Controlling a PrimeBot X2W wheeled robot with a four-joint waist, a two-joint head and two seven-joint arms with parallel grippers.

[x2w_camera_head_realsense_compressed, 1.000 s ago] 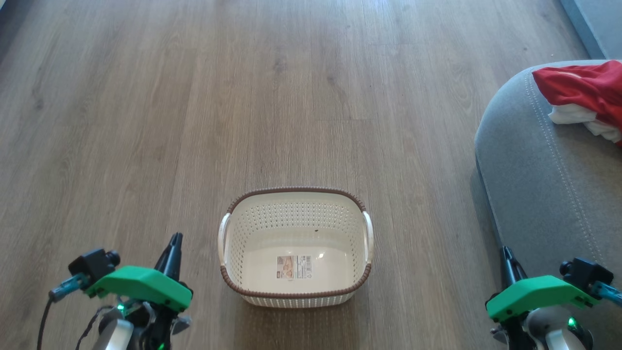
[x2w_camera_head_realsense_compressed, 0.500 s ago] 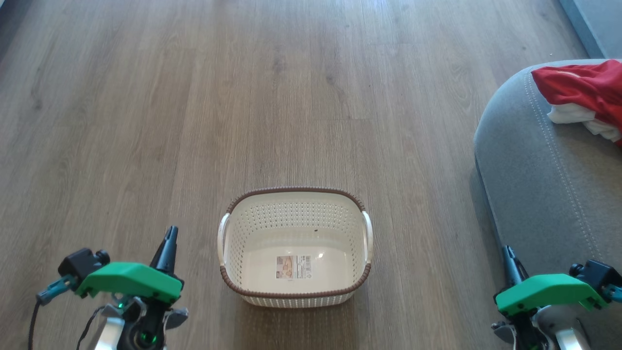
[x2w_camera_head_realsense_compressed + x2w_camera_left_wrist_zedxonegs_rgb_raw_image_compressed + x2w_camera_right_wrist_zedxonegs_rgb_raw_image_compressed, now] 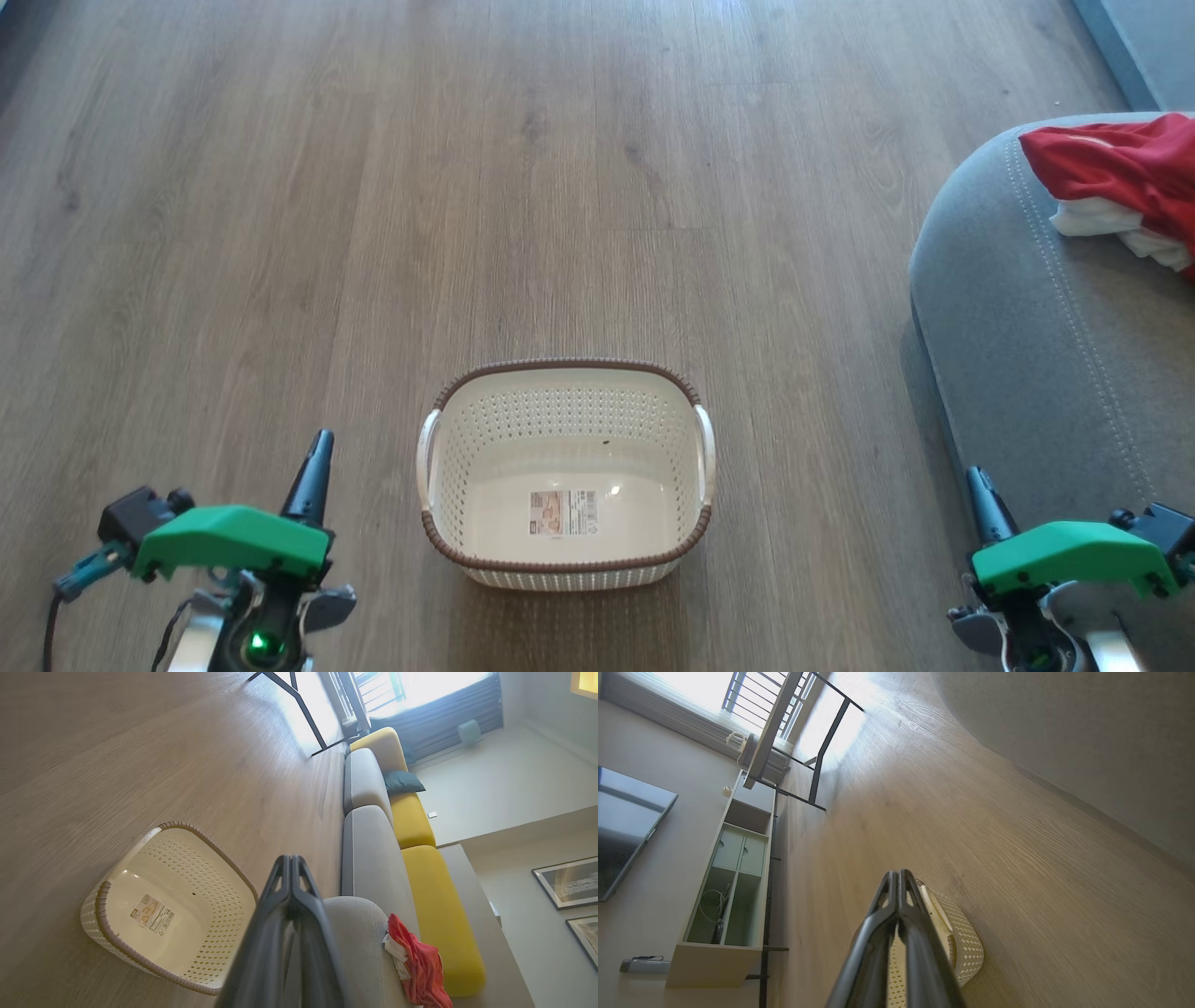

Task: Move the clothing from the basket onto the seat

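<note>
The clothing lies bunched on the grey seat to my right, near its rounded corner and well apart from the basket. The basket stands upright on the wooden floor straight ahead of me, its label sticker showing on the bottom. My left hand hangs left of the basket and my right hand hangs by the seat's edge. Both are clenched, fingers pressed together, grasping nothing.
</note>
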